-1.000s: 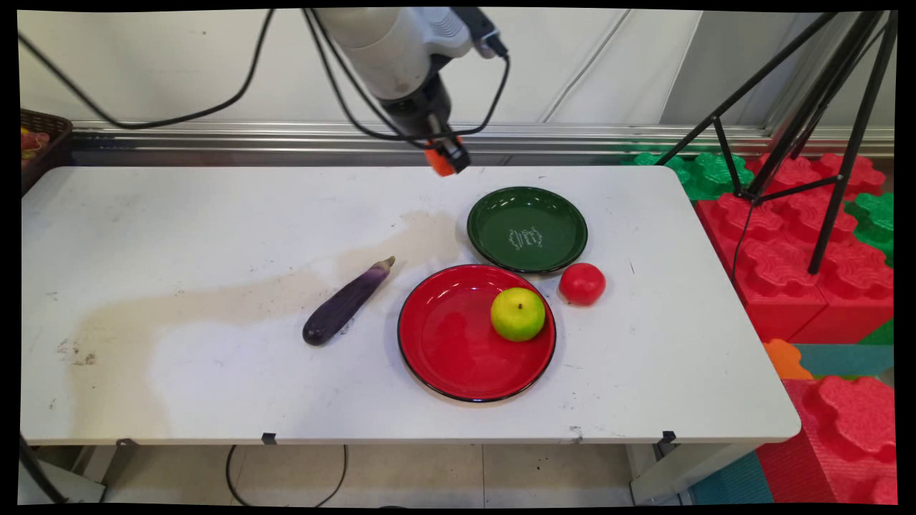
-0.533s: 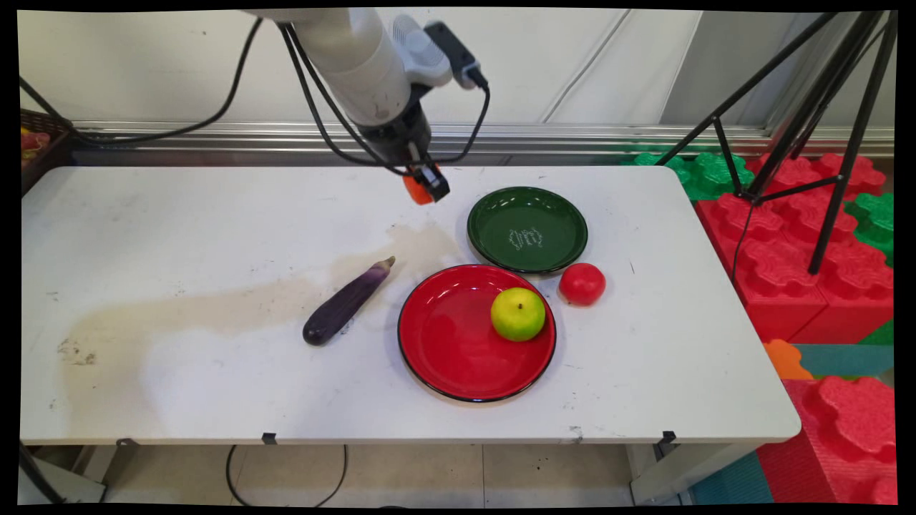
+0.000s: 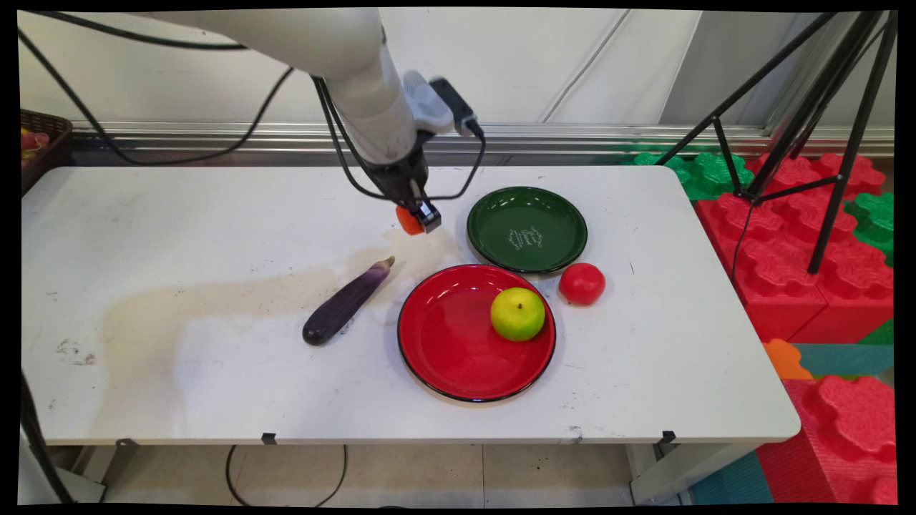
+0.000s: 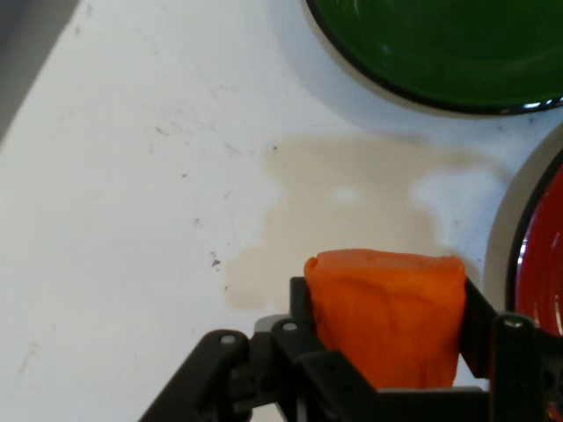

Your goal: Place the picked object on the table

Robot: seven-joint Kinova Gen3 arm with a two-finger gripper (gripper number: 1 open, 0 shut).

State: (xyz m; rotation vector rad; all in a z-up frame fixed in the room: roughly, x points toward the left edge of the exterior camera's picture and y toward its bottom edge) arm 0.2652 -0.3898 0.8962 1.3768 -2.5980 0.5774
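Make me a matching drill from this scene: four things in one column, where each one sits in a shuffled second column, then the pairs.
Things
1. green apple
2. tomato
3. eggplant
4. orange object

Places
A. on the bare table, left of the red plate
B. clamped in the claw
C. on the red plate
D. on the table, just right of the red plate and near the green plate

Pairs: 1-C, 2-D, 3-A, 4-B

Your gripper (image 3: 418, 217) with its orange piece (image 3: 408, 221) now sits lower, nearer and further left than a second ago, still well above the surface (image 3: 215, 214) beside the green plate (image 3: 527, 229).
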